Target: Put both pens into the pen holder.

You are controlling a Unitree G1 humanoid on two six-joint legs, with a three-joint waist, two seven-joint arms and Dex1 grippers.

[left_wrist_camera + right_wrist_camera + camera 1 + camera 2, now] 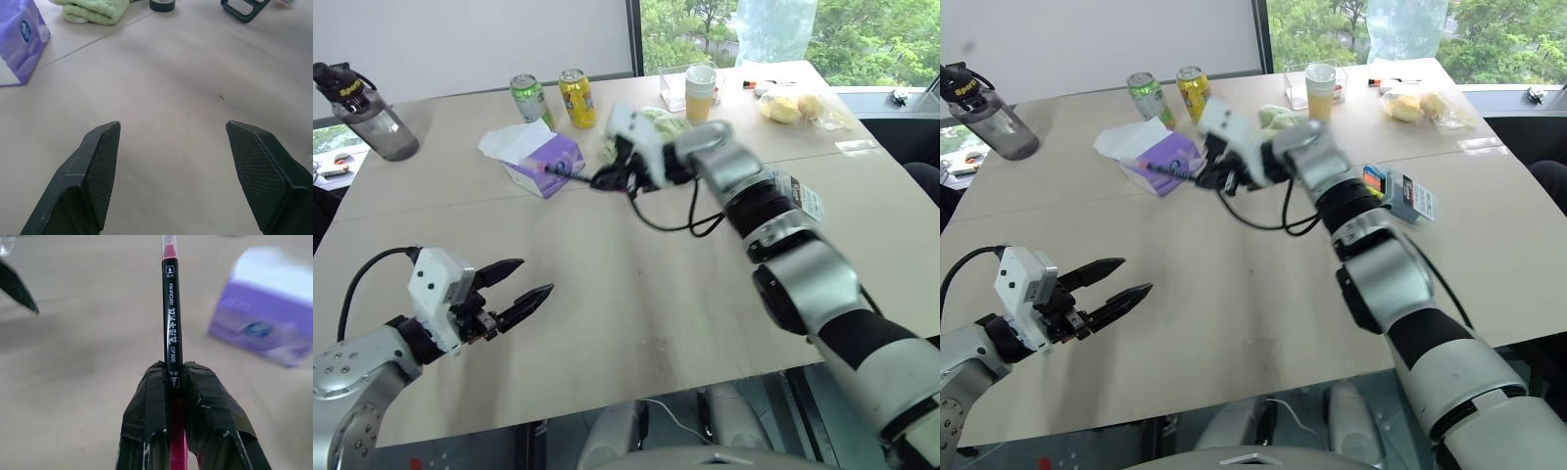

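My right gripper [172, 369] is shut on a slim black pen [171, 308] with pink-magenta ends. It holds the pen [1160, 168] in the air above the table, just in front of the purple tissue box [1170, 152]. The pen holder [1400, 194], a small grey-clear box with a white label and coloured tips, stands on the table behind my right forearm, which partly hides it. My left gripper [530, 277] hovers open and empty over the near left of the table, its fingers [98, 161] spread wide.
At the back stand a dark water bottle [372, 113], two drink cans [529, 98], a pale cup [700, 93] and a bag of yellow food [793, 108]. A green cloth [93, 10] and a black tape roll [161, 5] lie past the tissue box. The table's front edge [607, 392] is close.
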